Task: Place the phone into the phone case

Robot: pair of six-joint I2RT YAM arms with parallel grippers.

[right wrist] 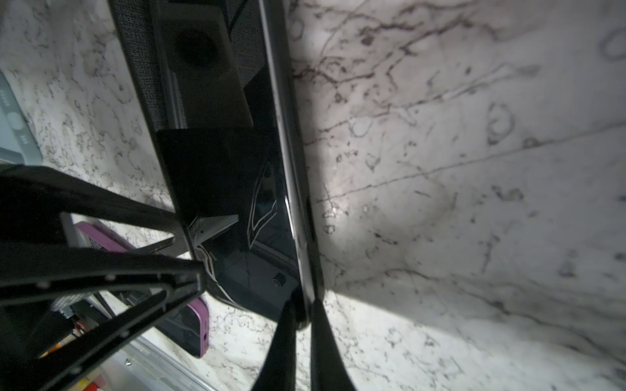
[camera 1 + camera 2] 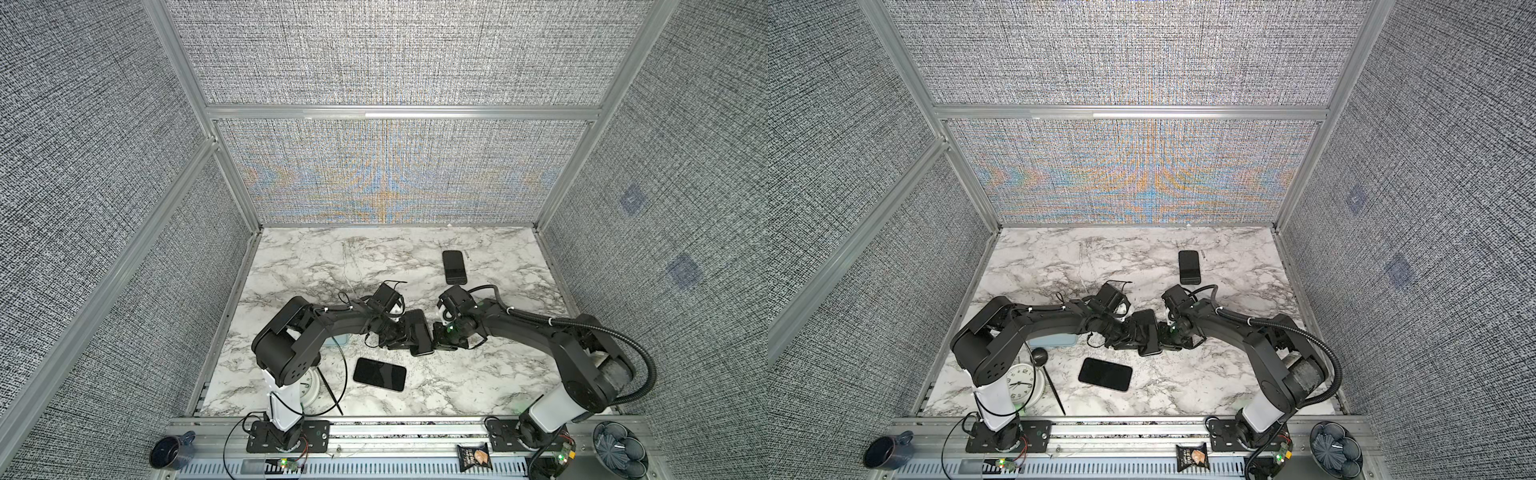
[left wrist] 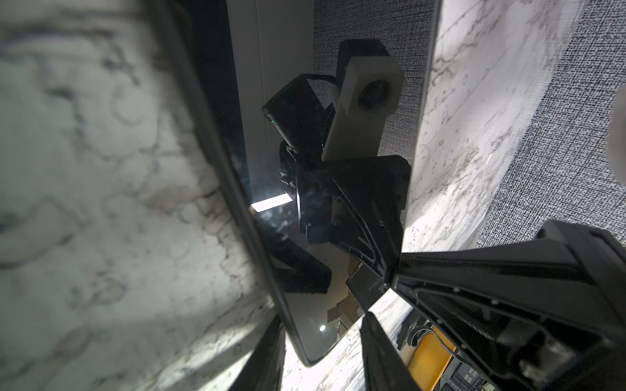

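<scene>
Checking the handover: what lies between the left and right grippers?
Only the dark phone, gripped by the left gripper on one side and the right gripper on the opposite side; both top views show it.

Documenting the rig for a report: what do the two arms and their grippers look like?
The left arm and right arm are matte black jointed links on white base columns. Thin black cables loop off the left; a thick ribbed black hose runs along the right. The left gripper and right gripper have black, tapered fingers.
</scene>
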